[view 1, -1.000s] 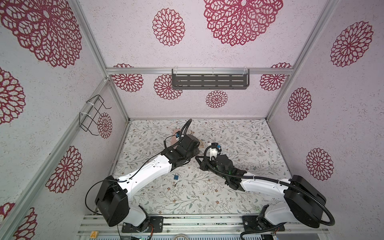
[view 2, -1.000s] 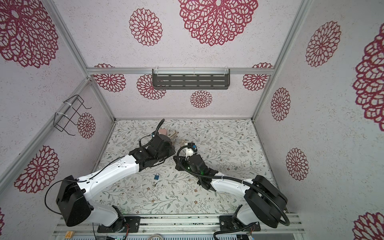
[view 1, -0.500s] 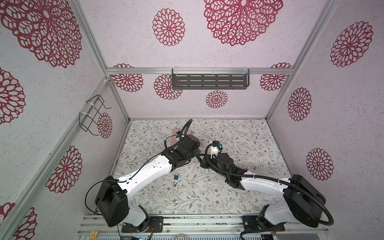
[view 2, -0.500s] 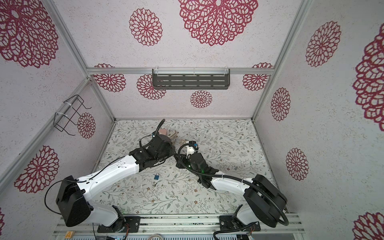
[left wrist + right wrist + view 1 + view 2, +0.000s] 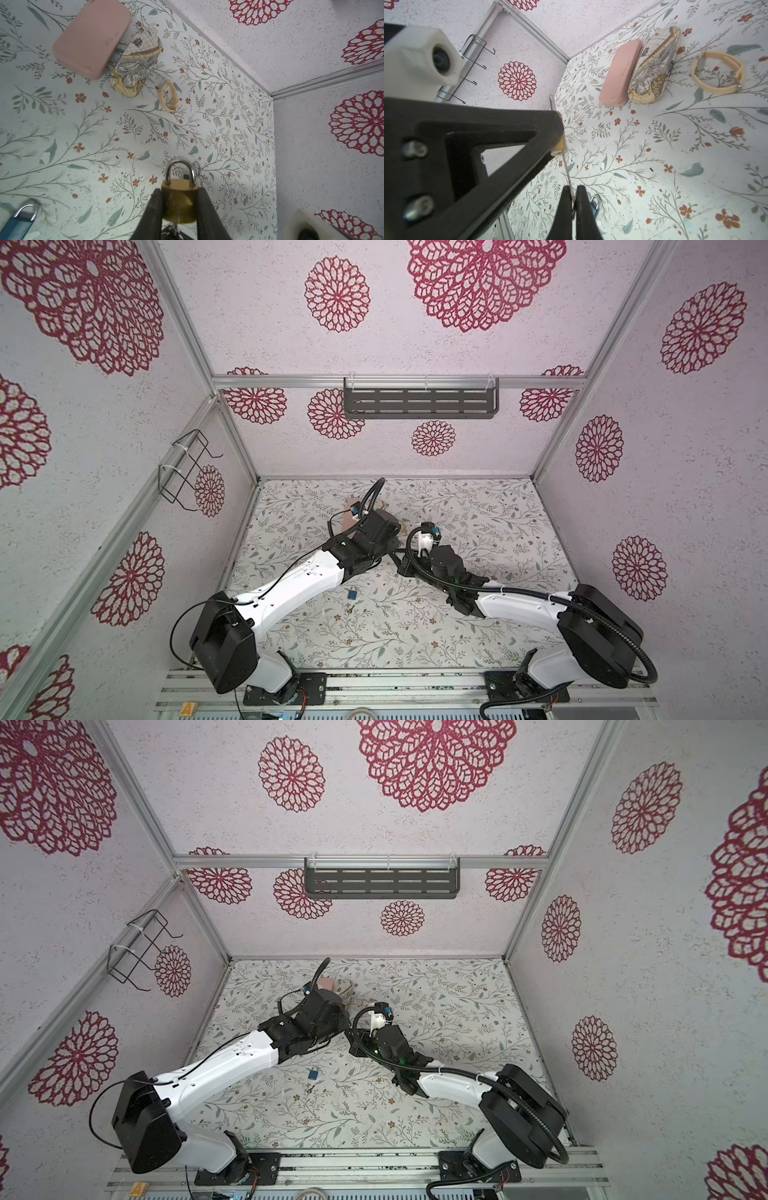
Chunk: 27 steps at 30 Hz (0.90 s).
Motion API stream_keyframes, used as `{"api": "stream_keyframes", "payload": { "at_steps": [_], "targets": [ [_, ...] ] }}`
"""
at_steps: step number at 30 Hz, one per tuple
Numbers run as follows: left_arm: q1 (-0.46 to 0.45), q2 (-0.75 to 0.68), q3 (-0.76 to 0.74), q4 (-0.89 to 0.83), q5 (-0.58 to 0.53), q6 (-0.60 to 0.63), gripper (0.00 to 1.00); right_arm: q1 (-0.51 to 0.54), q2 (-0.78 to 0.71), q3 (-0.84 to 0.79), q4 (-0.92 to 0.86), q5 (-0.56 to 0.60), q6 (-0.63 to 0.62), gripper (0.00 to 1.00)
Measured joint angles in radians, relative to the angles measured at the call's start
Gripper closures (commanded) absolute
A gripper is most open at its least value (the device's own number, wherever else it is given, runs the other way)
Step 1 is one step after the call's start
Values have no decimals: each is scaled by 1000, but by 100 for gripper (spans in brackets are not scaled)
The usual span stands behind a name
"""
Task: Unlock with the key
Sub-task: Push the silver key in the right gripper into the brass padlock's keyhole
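Padlock (image 5: 179,202), a small brass one, is hanging clear of the bench (image 5: 478,510). It is near the bench's middle, a touch toward 12 o'clock in both top views, though the arms are hiding it there. The left hand (image 5: 179,190) is clamping its body across the two side edges. That is leaving the shackle (image 5: 169,170) pointing away and the base facing the right hand (image 5: 573,194). The right hand is pinching the key (image 5: 568,176) tight by its head. The blade is reaching the lock's base, seemingly seated there; how deep cannot be told. The shackle is looking shut, both legs in the body.

By its looks, the padlock is behaving as a dense, rigid lump. It is probably heavy for its size, smooth-faced, and likely to swivel between flat pads once a turning load is coming through. The hold low on the body seems right, since it is leaving the shackle free to spring. The key is looking thin, light and stiff, yet easy to twist out of the pads. Its flat head is therefore the place to be gripping it.

A blue padlock (image 5: 352,594) is lying toward 8 o'clock from the hands, well apart. A case (image 5: 93,39), pouch (image 5: 135,66) and strap (image 5: 168,96) are lying toward 11 o'clock.
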Motion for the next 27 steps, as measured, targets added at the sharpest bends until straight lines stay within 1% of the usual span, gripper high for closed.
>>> {"api": "stream_keyframes", "payload": {
  "at_steps": [27],
  "targets": [
    [-6, 0, 1, 3, -19, -4, 100, -3, 4, 44, -39, 14, 9, 100]
  ]
}}
